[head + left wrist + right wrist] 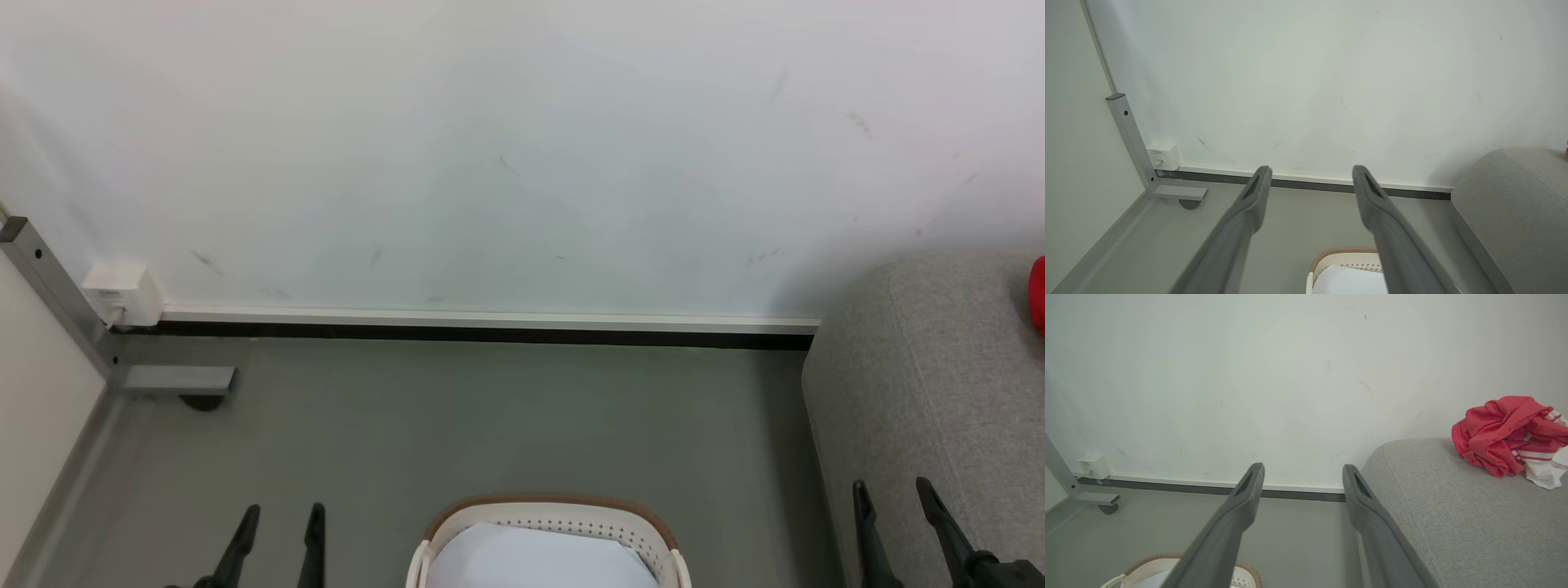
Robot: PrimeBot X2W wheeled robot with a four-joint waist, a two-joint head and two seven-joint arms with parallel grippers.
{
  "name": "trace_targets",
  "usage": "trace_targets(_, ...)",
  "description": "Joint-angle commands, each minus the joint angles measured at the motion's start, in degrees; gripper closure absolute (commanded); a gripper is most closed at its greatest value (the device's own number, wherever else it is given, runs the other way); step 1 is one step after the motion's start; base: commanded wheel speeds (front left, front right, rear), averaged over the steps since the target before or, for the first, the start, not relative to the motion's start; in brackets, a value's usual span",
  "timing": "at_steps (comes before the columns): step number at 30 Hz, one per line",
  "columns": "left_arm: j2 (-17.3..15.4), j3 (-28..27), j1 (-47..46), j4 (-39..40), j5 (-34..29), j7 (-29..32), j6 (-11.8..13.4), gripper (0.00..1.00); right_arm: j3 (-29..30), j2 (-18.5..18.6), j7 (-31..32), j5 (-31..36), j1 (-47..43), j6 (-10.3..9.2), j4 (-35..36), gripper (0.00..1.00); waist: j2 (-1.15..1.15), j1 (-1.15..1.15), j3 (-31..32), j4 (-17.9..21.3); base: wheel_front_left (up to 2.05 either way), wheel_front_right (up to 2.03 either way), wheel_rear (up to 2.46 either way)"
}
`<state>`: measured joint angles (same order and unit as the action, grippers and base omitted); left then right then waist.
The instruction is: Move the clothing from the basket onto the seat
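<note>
The red clothing (pixel 1506 433) with white stripes lies crumpled on the light-grey seat (pixel 1453 522), near the wall; a sliver of the clothing (pixel 1038 294) shows at the head view's right edge. The seat (pixel 922 392) fills the right side. The cream basket (pixel 653 539) with its brown rim stands on the floor at bottom centre, holding a flat white sheet (pixel 539 559). My left gripper (pixel 280 514) is open over the floor left of the basket. My right gripper (pixel 891 490) is open by the seat's front corner, empty.
A white wall runs across the back with a skirting strip (pixel 490 322). A white socket box (pixel 122 294) and a grey metal frame with a caster foot (pixel 180 382) stand in the left corner. Grey floor (pixel 457 425) lies between basket and wall.
</note>
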<state>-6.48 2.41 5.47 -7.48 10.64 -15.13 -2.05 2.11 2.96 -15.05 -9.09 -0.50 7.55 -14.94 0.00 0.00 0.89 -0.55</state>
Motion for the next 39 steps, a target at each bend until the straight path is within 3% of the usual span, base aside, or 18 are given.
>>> trace_targets(1, 0.1, -0.5, 0.3, -0.4, -0.9, 0.0, -0.4, 0.0, -0.2, -0.1, -0.2, -0.3, -0.4, -0.11, -0.4, 0.0, 0.0, 0.0, 0.0, 0.0, 0.0, 0.0, 0.0)
trace_targets(18, 1.9, -1.2, -1.7, -2.3, -3.1, 0.0, -3.0, 0.0, -1.5, -0.1, -0.2, 0.1, 1.0, -0.11, -0.4, 0.0, 0.0, 0.0, -0.7, 2.2, 0.0, 0.0, 0.0)
trace_targets(23, 2.2, 2.3, -6.0, -7.9, -4.7, 0.7, -3.5, 0.0, -1.0, 0.0, -0.2, 1.0, 2.7, -0.11, 0.7, 0.0, 0.0, 0.0, -3.0, 3.5, 0.0, 0.0, 0.0)
trace_targets(29, 2.8, 8.7, -14.6, -16.2, -6.1, 7.0, -4.3, 0.0, 0.2, -0.1, -0.1, 2.2, 6.7, -0.11, 3.1, 0.0, 0.0, 0.0, -9.2, 4.9, 0.0, 0.0, 0.0)
trace_targets(36, 3.4, 15.4, -25.3, -27.4, -3.7, 13.4, -4.8, 0.0, 1.2, 0.0, -0.1, 3.7, 12.6, -0.11, 7.0, 0.0, 0.0, 0.0, -19.3, 6.2, 0.0, 0.0, 0.0)
trace_targets(39, 3.4, 19.0, -29.3, -31.5, 0.2, 14.1, -4.3, 0.0, 1.2, 0.0, -0.1, 4.0, 14.7, -0.11, 8.5, 0.0, 0.0, 0.0, -23.1, 6.5, 0.0, 0.0, 0.0)
